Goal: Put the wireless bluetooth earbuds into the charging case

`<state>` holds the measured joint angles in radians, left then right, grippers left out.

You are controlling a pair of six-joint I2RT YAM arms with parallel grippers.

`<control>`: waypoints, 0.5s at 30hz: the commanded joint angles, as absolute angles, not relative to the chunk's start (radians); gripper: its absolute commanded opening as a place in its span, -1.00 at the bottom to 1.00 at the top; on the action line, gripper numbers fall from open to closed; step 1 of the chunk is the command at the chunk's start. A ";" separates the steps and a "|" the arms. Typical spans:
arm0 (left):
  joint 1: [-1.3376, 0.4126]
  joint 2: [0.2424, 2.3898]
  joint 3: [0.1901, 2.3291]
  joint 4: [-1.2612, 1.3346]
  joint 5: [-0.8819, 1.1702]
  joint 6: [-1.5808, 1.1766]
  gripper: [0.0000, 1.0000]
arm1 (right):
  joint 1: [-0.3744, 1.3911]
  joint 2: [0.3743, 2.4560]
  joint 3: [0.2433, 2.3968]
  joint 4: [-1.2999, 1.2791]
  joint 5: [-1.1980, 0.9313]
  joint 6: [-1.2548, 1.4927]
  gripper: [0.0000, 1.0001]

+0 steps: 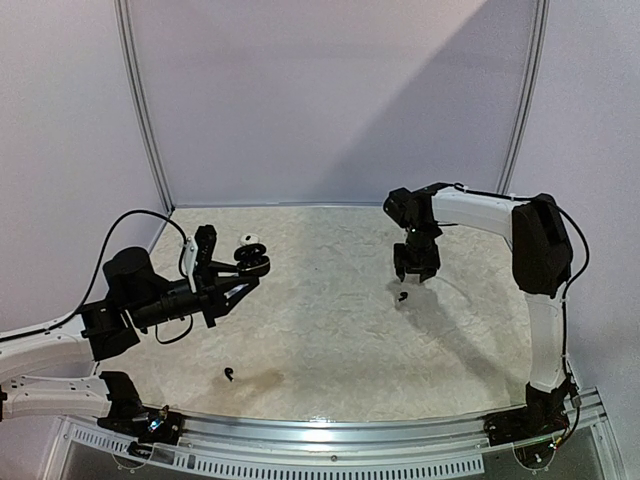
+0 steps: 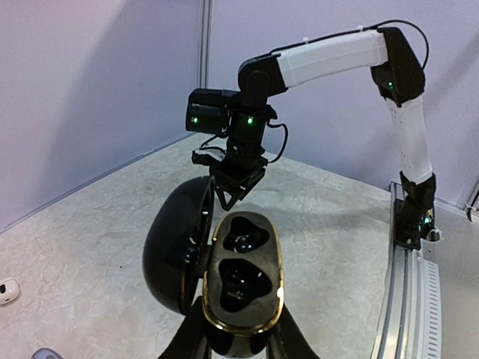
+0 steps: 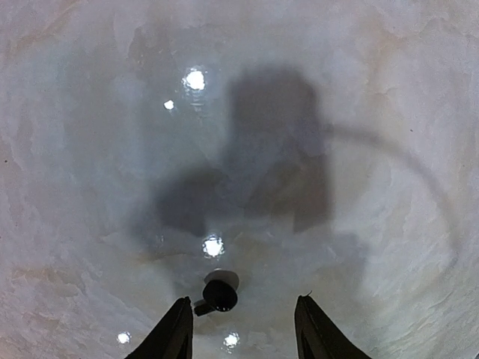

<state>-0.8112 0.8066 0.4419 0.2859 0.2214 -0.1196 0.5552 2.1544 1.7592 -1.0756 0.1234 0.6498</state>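
From above: my left end effector point(image 1: 240, 272) is clamped on the open case point(image 1: 252, 262), held up toward my right end effector point(image 1: 414, 270). Left wrist: the case's cups face up, ready to receive. Right wrist: its fingers point(image 3: 176, 333) stand apart, empty. A black earbud point(image 3: 219, 292) lies on the surface point(image 3: 90, 149) just ahead, between them, likely my next pick.

Glossy black charging case point(image 2: 243, 288) with gold rim, within the black left pincer point(image 2: 239, 344); black earbud point(image 3: 219, 292) between the tines of the black right pincer point(image 3: 243, 333), on cream marbled table point(image 3: 374, 112).
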 commanded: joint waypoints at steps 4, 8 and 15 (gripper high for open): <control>-0.777 0.827 0.423 0.340 0.230 -0.116 -1.00 | 0.551 2.252 1.819 -1.094 0.028 0.616 -0.11; -0.768 0.834 0.424 0.344 0.232 -0.114 -1.00 | 0.552 2.281 1.817 -1.127 0.048 0.623 -0.20; -0.764 0.834 0.423 0.344 0.235 -0.115 -1.00 | 0.551 2.286 1.805 -1.132 0.039 0.619 -0.31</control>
